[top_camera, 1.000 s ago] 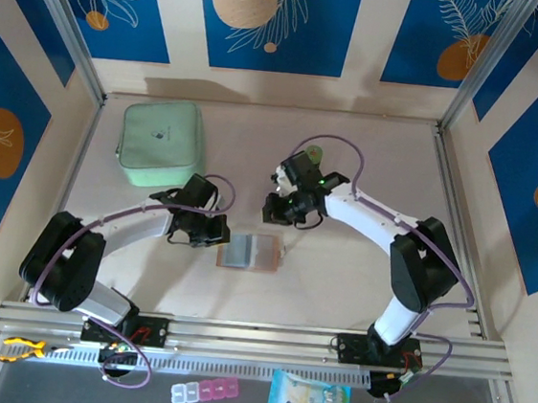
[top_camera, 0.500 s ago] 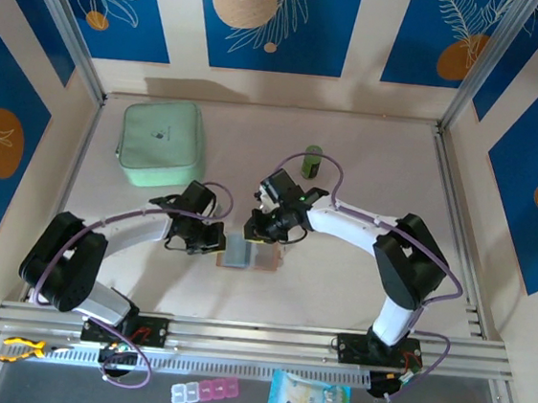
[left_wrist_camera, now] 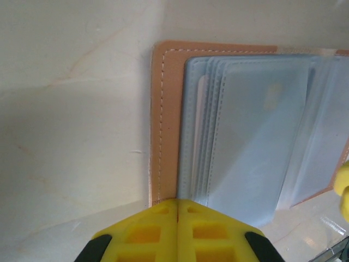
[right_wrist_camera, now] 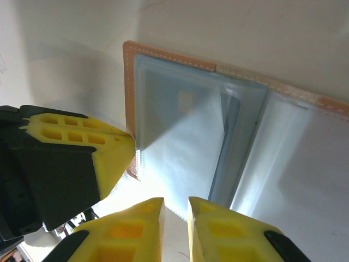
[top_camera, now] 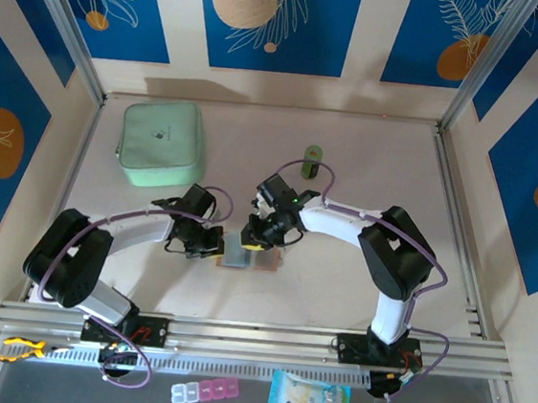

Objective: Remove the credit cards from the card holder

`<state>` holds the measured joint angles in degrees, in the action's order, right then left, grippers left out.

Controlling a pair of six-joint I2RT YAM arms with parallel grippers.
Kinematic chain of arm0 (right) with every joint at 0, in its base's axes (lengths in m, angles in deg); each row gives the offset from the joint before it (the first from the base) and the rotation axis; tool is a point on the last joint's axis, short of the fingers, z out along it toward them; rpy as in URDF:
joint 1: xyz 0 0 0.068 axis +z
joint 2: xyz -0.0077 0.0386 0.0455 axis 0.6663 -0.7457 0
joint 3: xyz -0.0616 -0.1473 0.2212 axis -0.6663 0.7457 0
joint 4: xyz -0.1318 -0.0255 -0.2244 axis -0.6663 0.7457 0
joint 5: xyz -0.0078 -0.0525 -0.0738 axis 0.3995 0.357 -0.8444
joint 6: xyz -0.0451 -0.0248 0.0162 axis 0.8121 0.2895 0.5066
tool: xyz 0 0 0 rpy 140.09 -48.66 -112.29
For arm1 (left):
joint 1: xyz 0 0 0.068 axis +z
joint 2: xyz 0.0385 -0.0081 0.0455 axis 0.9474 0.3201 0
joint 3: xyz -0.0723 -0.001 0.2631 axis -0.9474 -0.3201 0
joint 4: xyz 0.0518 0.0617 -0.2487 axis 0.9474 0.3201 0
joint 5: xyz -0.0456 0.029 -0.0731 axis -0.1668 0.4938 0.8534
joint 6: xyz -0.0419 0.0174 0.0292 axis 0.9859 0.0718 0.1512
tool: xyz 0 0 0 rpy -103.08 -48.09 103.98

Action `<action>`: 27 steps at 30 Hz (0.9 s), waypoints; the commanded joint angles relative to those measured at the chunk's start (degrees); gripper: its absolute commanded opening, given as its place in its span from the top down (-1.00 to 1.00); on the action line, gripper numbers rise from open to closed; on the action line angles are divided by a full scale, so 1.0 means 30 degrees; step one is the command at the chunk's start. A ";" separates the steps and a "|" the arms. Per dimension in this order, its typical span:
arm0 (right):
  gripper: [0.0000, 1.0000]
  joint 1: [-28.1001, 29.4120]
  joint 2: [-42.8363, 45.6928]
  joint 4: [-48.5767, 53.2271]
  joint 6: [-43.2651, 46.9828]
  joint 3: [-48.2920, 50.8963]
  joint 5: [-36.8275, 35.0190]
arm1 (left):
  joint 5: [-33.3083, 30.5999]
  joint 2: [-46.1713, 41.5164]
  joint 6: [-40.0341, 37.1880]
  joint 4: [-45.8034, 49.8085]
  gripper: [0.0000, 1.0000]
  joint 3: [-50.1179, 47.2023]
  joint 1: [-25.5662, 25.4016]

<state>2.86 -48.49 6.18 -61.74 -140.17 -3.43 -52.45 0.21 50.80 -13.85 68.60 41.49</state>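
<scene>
The card holder lies spread open on the table, tan outside down and grey-blue pockets up. My left gripper is shut, and its joined tips rest at the holder's tan left edge. My right gripper hovers just over the holder's open pockets. Its jaws stand slightly open with nothing between them. The left gripper's yellow finger sits close beside it at the holder's corner. The credit cards are hidden in the pockets; a faint pale square shows through one sleeve.
A mint-green zip case lies at the back left. A small green cylinder stands behind the right arm. Off the table's near edge lie a blue snack packet and a pill box.
My right gripper has come forward and left down to the open holder, uncovering the green cylinder, and its jaws have parted a little. The left gripper came down onto the holder's edge.
</scene>
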 commanded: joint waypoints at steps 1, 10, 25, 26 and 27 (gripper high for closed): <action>0.55 0.0190 -0.0486 -0.0201 -0.0249 -0.0450 0.0845 | -0.0047 0.0198 -0.0388 -0.0151 0.95 -0.0298 0.0200; 0.52 0.0288 -0.1074 -0.0606 -0.0142 -0.0654 0.1476 | -0.0101 0.0036 -0.0190 -0.0237 0.94 -0.0764 0.0193; 0.54 0.0351 -0.1521 -0.0001 -0.0447 -0.0435 0.0628 | -0.0378 -0.0599 0.0103 -0.0157 0.95 -0.1294 0.0206; 0.54 0.0328 -0.1434 0.0082 -0.0462 -0.0367 0.0507 | -0.0379 -0.0629 0.0129 -0.0135 0.94 -0.1324 0.0218; 0.54 0.0349 -0.1323 0.0116 -0.0491 -0.0257 0.0323 | -0.0408 -0.0629 0.0131 -0.0134 0.94 -0.1349 0.0194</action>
<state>3.49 -53.06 4.35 -62.22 -141.13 -1.40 -52.45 -0.95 50.99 -15.69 65.80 41.49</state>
